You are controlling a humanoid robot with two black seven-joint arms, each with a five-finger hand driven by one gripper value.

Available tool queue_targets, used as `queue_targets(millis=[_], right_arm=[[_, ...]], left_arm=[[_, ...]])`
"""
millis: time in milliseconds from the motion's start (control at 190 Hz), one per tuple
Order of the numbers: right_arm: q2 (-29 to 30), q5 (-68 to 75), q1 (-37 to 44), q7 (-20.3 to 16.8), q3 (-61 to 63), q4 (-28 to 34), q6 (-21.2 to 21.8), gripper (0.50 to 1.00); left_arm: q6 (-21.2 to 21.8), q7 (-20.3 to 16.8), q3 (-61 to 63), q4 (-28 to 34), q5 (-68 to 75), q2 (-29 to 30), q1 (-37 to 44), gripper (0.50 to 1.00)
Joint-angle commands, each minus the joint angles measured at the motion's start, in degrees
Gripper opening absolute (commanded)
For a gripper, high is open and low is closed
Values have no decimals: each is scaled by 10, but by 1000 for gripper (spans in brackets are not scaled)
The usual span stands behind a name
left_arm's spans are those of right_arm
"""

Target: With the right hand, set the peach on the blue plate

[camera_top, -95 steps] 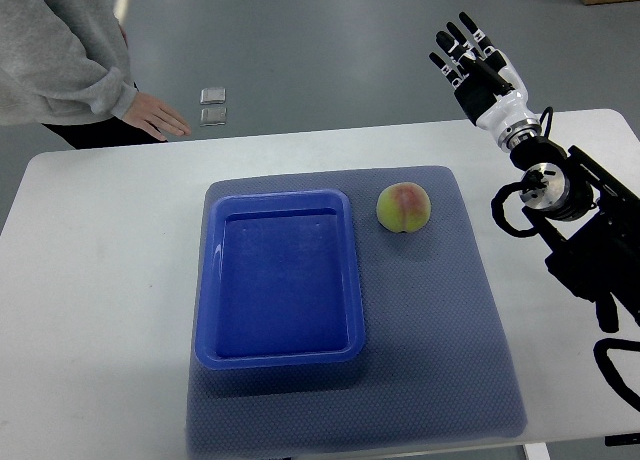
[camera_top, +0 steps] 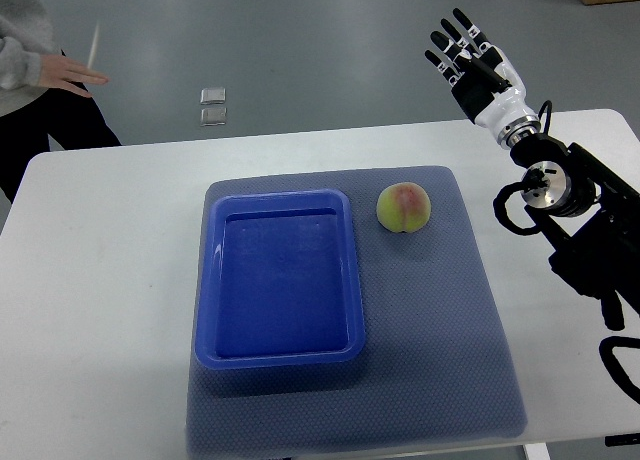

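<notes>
Person's hand [camera_top: 72,77] has pulled back from the table edge, workspace clear. Right hand [camera_top: 472,60] barely moved, fingers spread, empty, well apart from peach [camera_top: 404,208]; blue plate [camera_top: 210,280] empty, reach not started.

White tabletop [camera_top: 100,280] carries a blue-grey mat [camera_top: 470,330] reaching its near edge, two small silvery squares [camera_top: 212,107] lie on the grey floor [camera_top: 320,50] past the far edge, person's hand [camera_top: 68,78] and grey sleeve [camera_top: 20,40] at far-left corner.

open mat around peach [camera_top: 404,207], blue plate [camera_top: 208,280] beside
</notes>
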Motion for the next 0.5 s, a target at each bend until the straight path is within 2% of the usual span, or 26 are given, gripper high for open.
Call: queue_targets(millis=[0,21,26,131,184,189,252,373,446,451,493], right_arm=[[-35,-50,17,-19,-70,27,2,930],[-35,-50,17,-19,-70,27,2,930],[-67,-93,37,-33,-130,37,12,930],[-130,-188,119,-59,-295,38,57,930],[-130,-188,119,-59,-295,38,57,930],[-145,-222,171,-74,-394,41,76,930],[-162,-241,247,-98,-517,49,96,930],[-160,-242,351,-136,-662,73,128,930],[-156,-243,360,-138,-675,76,129,930],[-141,-246,373,-139,-692,82,126,930],[-132,-247,376,-139,-699,83,126,930]], left_arm=[[0,0,1,0,0,0,0,1000],[0,0,1,0,0,0,0,1000],[0,0,1,0,1,0,0,1000],[-3,0,1,0,2,0,0,1000],[-3,0,1,0,2,0,0,1000],[-3,1,1,0,2,0,0,1000],[-3,1,1,0,1,0,0,1000],[-4,1,2,-1,4,0,0,1000],[-4,1,1,-1,4,0,0,1000],[-4,1,1,-1,4,0,0,1000],[-4,1,1,-1,4,0,0,1000]])
